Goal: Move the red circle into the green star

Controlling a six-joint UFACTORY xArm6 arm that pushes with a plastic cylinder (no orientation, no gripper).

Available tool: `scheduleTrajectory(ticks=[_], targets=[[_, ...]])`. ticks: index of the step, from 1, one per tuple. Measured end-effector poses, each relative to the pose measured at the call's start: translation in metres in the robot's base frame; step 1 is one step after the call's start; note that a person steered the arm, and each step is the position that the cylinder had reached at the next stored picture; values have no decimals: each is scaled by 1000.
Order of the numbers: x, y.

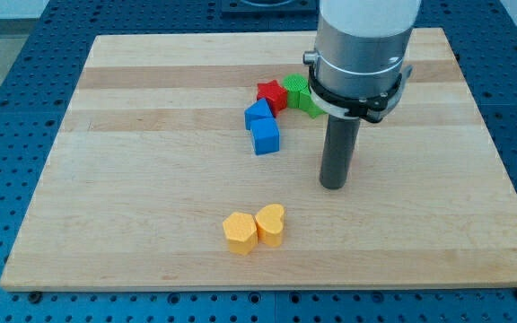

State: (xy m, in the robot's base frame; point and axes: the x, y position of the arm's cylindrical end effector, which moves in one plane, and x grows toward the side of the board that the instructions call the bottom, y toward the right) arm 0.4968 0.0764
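My tip rests on the board right of centre. A thin red sliver shows just behind the rod's right side; it may be the red circle, mostly hidden. Two green blocks lie at the view's upper middle, up and left of my tip, partly covered by the arm's body; I cannot tell which one is the star. A red star-like block touches the green ones on their left.
Two blue blocks sit just below the red star-like block. A yellow hexagon and a yellow heart touch each other near the board's bottom edge.
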Motion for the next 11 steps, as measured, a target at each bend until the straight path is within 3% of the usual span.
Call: scheduleTrajectory(ticks=[5,11], targets=[[-57,20],[-81,19]])
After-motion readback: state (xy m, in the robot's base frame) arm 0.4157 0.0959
